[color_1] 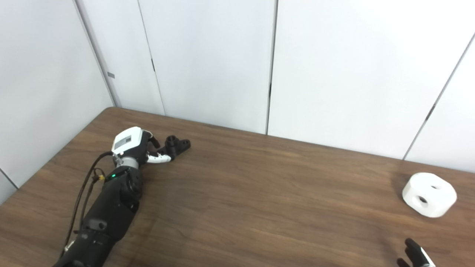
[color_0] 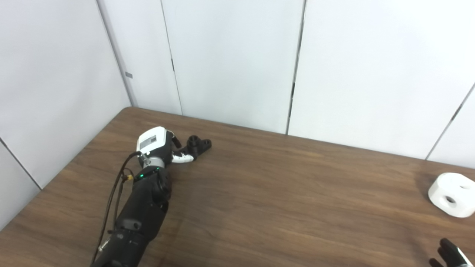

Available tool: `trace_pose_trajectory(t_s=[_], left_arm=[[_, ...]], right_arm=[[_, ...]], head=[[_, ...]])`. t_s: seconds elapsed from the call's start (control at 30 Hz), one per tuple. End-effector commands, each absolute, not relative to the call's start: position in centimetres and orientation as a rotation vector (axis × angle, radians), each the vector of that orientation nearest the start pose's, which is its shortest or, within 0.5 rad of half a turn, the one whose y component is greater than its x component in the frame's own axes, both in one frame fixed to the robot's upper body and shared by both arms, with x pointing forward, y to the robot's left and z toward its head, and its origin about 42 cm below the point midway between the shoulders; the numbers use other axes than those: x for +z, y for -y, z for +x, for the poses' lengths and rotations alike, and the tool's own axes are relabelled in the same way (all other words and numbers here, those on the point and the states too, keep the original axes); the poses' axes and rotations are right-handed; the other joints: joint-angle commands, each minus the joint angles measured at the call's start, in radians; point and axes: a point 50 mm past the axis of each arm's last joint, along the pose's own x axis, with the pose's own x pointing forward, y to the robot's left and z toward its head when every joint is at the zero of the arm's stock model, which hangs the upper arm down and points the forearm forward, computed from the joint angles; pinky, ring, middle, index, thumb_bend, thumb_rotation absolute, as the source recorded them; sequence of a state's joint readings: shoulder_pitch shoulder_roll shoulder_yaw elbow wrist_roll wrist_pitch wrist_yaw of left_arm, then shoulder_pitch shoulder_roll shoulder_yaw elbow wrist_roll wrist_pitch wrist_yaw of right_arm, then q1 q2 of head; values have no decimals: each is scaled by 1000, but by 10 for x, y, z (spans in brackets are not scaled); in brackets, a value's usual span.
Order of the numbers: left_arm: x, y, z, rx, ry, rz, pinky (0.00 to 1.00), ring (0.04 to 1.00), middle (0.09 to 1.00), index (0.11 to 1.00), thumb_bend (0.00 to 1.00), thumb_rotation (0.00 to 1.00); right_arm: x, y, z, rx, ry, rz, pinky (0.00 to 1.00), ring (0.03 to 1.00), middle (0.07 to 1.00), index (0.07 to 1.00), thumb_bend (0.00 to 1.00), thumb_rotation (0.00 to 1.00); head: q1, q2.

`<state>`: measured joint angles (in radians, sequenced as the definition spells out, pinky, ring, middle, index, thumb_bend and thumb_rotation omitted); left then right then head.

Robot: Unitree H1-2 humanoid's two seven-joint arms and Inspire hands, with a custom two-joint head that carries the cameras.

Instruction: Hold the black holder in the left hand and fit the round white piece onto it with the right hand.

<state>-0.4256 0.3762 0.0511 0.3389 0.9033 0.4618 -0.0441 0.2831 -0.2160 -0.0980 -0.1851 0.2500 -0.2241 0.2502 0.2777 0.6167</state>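
1. I am seeing my left hand [color_0: 157,142] lying low over the far left part of the table [color_0: 259,193], with the arm running up from the bottom left edge.
2. The black holder [color_0: 197,144] is sitting on the table right at that hand's fingertips, on its far right side.
3. The fingers [color_0: 182,158] are reaching toward the holder and look to be touching it. I cannot tell whether they are wrapping it or just resting against it, so the left hand's state is unclear to me.
4. The holder is looking like a short black tube with a flat lobed base. Finer detail is too small to read.
5. The round white piece [color_1: 429,194] is resting on the table far off to the right of my left hand, near the right edge of the view.
6. It is showing two dark holes, one on top and one on its side.
7. My right hand [color_1: 415,256] is only poking in at the bottom right corner, just near the white piece on its near side, and not touching it.
8. Only a few dark fingertips of that hand are showing, apart from each other and holding nothing that I can see. The rest is cut off.
9. The white piece and the black holder are lying well apart, at opposite sides of the table.
10. White wall panels [color_0: 230,59] are standing behind the table.
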Motion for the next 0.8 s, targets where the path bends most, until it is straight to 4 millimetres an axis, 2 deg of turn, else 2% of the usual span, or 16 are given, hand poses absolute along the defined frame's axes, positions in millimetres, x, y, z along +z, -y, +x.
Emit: trace_pose_trajectory(t_s=[0.0, 0.23, 0.27, 0.37, 0.6, 0.77], left_arm=[[175, -371, 414, 366, -359, 1192, 767, 859, 809, 547, 758, 229], [175, -369, 415, 362, -349, 1170, 740, 846, 801, 546, 761, 215], [174, -368, 415, 362, -344, 1164, 741, 848, 801, 512, 618, 134], [174, -367, 415, 356, -340, 1146, 740, 846, 795, 490, 529, 82], [171, -365, 414, 325, -320, 1111, 743, 843, 783, 485, 518, 64], [168, -366, 412, 302, -304, 1089, 791, 883, 813, 485, 518, 52]], right_arm=[[74, 300, 161, 84, 4, 30, 943, 991, 963, 902, 790, 969], [75, 300, 162, 89, 8, 20, 941, 988, 961, 896, 791, 973], [74, 301, 162, 90, 10, 19, 944, 988, 962, 895, 790, 973], [73, 301, 162, 90, 9, 16, 943, 986, 964, 894, 794, 974], [74, 301, 163, 87, 11, 13, 951, 988, 964, 898, 796, 977], [73, 300, 164, 95, 20, 12, 972, 991, 960, 897, 781, 987]], head=[[-4, 8], [-4, 8], [-7, 11], [-7, 11], [-7, 11], [-13, 17]])
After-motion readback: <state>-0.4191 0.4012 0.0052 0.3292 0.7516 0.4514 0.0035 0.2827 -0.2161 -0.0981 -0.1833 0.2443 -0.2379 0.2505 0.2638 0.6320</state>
